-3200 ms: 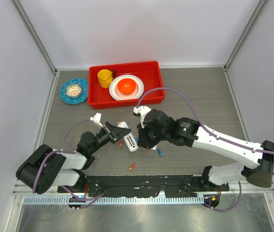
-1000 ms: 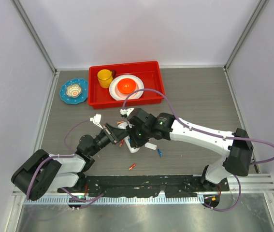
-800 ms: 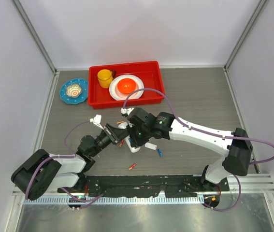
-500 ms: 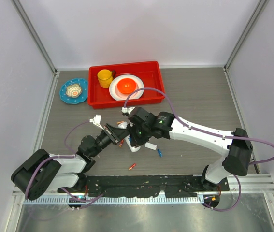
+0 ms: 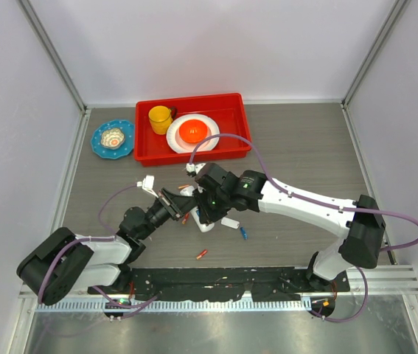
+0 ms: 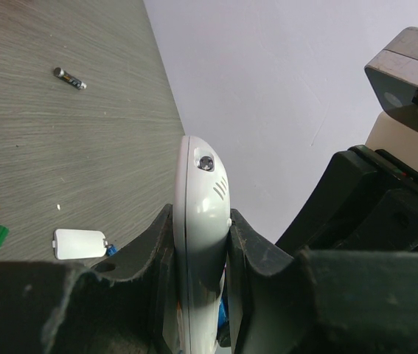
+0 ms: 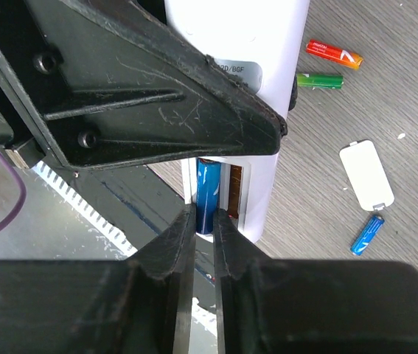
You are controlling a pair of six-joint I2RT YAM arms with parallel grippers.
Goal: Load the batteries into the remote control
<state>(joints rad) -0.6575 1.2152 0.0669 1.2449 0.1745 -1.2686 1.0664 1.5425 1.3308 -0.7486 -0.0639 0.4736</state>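
**A:** How much room is there at the edges?

**B:** Pale walls close in the grey wood-grain tabletop [image 5: 304, 147] on three sides. A red tray [image 5: 231, 125] sits against the far edge, and a blue plate [image 5: 99, 150] lies just left of it, near the left wall. To the right, open wood runs to the right wall.

**A:** Where is the remote control [image 6: 196, 177]?

**B:** It is mid-tabletop, between the two arms. The left jaws are clenched on it, one finger on each side. Its long axis runs crosswise to those jaws, with its ends sticking out to either side of them. The open battery bay faces the right wrist. I cannot tell whether the remote touches the wood.

**A:** And the right jaws?

**B:** They are pinched narrowly on the near end of a blue battery [image 7: 208, 192]. That battery lies in the bay, parallel to the remote's long axis.

**A:** What is lying loose?

**B:** A white back cover [image 7: 367, 175] has a spare blue battery [image 7: 366, 234] just beside it. An orange battery [image 7: 332, 53] and a green battery [image 7: 319, 80] lie side by side near the remote. Another orange-red battery [image 5: 202, 254] lies nearer the front rail.
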